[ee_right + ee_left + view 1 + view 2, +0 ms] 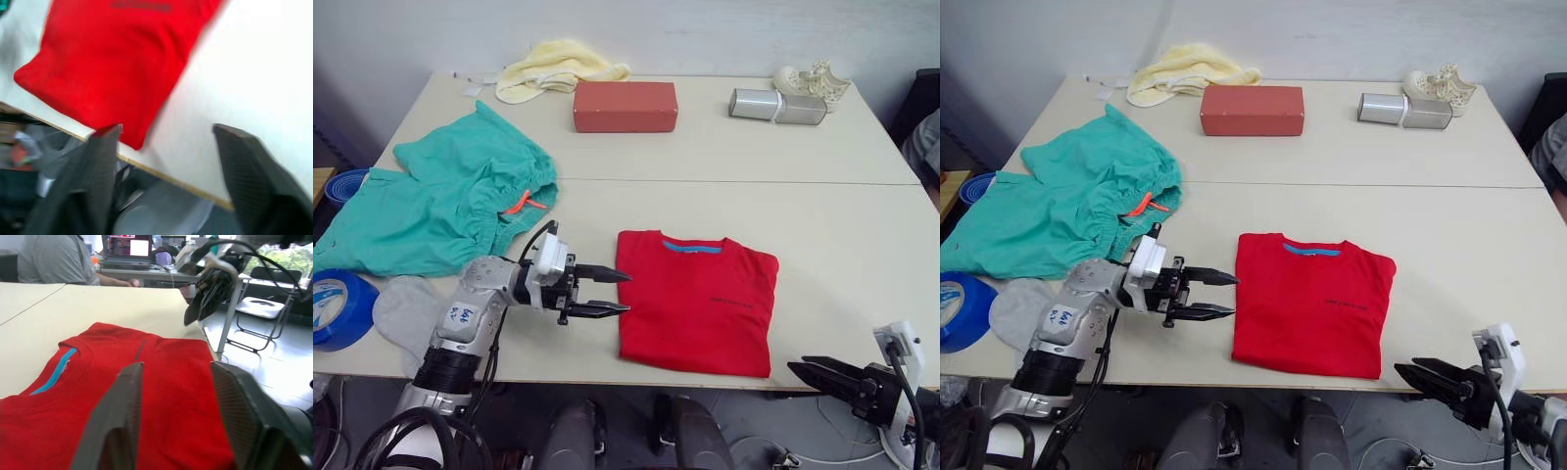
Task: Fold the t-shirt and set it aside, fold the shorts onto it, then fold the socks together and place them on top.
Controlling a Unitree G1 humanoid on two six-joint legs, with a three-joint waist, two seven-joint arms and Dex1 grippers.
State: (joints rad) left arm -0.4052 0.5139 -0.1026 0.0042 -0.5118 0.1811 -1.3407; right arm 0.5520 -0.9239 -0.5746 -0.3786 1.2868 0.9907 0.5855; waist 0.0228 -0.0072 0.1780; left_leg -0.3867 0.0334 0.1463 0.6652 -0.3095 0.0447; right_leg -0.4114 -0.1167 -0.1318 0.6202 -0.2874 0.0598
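The red t-shirt point(697, 302) lies folded into a rectangle near the table's front edge, blue neck band facing the back. My left gripper point(615, 292) hovers open at the shirt's left edge, empty, fingers pointing at it. The teal shorts point(450, 201) lie crumpled at the left, orange drawstring showing. A light grey sock point(406, 311) rests at the front left, partly behind my left arm. My right gripper point(808, 370) hangs open and empty just off the front edge, right of the shirt's near corner point(132, 139).
A red box point(625, 106), a pale yellow towel point(553, 67), a silver case point(775, 106) and a small light shoe point(815, 80) sit along the back. Blue tape rolls point(335, 305) lie at the left edge. A person sits beyond the table in the left wrist view.
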